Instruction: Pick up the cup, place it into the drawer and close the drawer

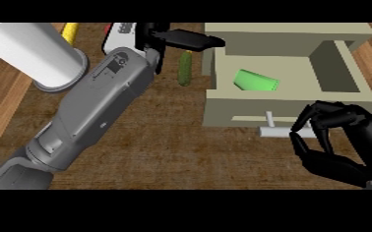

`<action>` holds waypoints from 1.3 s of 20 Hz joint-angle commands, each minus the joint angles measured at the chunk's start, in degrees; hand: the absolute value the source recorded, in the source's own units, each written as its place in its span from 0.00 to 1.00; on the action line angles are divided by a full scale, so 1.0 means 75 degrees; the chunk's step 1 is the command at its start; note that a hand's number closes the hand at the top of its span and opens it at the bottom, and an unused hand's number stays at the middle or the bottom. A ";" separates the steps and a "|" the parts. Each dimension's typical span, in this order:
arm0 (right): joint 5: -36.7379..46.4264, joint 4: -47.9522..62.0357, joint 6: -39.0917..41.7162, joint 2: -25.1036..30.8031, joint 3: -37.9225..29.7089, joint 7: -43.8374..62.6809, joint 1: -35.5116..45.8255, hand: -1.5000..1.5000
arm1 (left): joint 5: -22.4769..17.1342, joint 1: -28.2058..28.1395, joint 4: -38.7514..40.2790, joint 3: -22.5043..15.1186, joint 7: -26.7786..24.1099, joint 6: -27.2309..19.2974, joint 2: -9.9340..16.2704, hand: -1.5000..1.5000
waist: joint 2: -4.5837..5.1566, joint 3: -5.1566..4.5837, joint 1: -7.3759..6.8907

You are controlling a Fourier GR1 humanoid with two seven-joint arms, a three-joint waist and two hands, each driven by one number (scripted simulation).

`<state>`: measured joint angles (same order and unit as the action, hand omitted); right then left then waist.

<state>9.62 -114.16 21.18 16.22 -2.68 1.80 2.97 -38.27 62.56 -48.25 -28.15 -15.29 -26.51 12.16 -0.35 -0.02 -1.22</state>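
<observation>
Right hand [330, 142] curled beside the drawer handle [280, 131], seemingly holding nothing.
Left hand [181, 39], fingers straight, hovers left of the green cup [256, 80] lying in the open drawer [218, 105].

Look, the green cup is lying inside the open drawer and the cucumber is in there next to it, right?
Not quite. The green cup does lie inside the open drawer, but the cucumber is not in there: the head view shows it on the counter, outside the drawer's left wall.

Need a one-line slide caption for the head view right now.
Green cup lies in the open drawer; right robot hand curls by its handle.
</observation>
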 commanded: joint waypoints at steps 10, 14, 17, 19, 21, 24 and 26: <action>0.3968 0.2179 -0.1340 0.0020 0.1862 -0.0872 0.0813 1.00 | -0.0150 -0.2584 -0.2747 0.0496 0.0437 0.0487 0.1611 0.00 | 0.0019 -0.0001 -0.0181; 0.4984 0.3643 -0.1812 0.0087 0.2166 -0.1144 0.1541 1.00 | -0.0212 -0.2952 -0.2851 0.0921 0.0257 0.0914 0.2078 0.00 | 0.0073 0.0002 -0.0111; 0.5648 0.5200 -0.2608 -0.0220 0.2392 -0.1647 0.2096 1.00 | -0.0231 -0.3301 -0.3072 0.1036 0.0148 0.1080 0.2091 0.00 | 0.0106 0.0008 -0.0117; 0.5833 0.5978 -0.2994 -0.0294 0.2322 -0.1903 0.2272 1.00 | -0.0402 -0.4098 -0.3791 0.1164 0.0221 0.1360 0.2517 0.00 | 0.0074 0.0009 -0.0181; 0.5799 0.7073 -0.3225 -0.0533 0.2044 -0.2034 0.2931 1.00 | -0.0437 -0.4401 -0.3847 0.1474 0.0084 0.1570 0.2770 0.00 | 0.0090 0.0009 -0.0169; 0.5586 0.8434 -0.3365 -0.0577 0.1488 -0.2595 0.3964 1.00 | -0.0295 -0.4149 -0.3438 0.1695 0.0276 0.1689 0.2560 0.00 | 0.0098 0.0008 0.0008; 0.5843 0.9501 -0.3944 -0.0811 0.1453 -0.2722 0.4234 1.00 | -0.0207 -0.4774 -0.3998 0.1710 -0.0041 0.1795 0.2736 0.00 | 0.0104 0.0011 -0.0103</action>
<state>51.97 -55.62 -3.80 11.76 10.16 -15.32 29.66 -40.59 30.35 -76.40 -17.00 -14.11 -14.61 31.86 0.30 0.01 -2.21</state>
